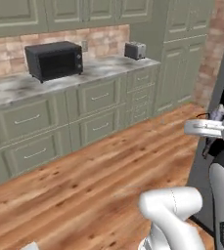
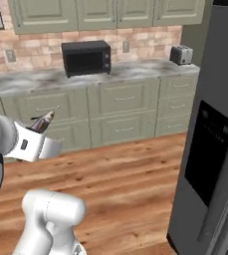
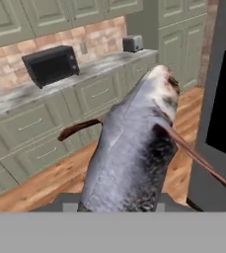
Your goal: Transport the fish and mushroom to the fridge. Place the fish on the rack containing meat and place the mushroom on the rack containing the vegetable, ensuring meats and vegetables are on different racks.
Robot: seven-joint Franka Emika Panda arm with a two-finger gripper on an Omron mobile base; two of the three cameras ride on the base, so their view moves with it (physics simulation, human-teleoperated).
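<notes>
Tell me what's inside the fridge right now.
The fridge is shut, so its shelves and contents are hidden; its grey front and black dispenser panel show. The hand holds the fish out in front of it.

rises from the base in a thick white elbow, low in both base views, then folds upward into a dark-jointed upper link. carries the wrist out level as a white cylinder, roughly at mid-height, reaching sideways across the body (toward the right edge of the left base view, toward the left edge of the right base view). holds the gripper [image 2: 40,124] raised and angled slightly upward at the end of that wrist. keeps the jaws partly closed, clamped on the fish [image 3: 134,148], which juts forward and up beyond the fingertips, its narrow end leading. stands well off the floor, hand clear of all surfaces.
</notes>
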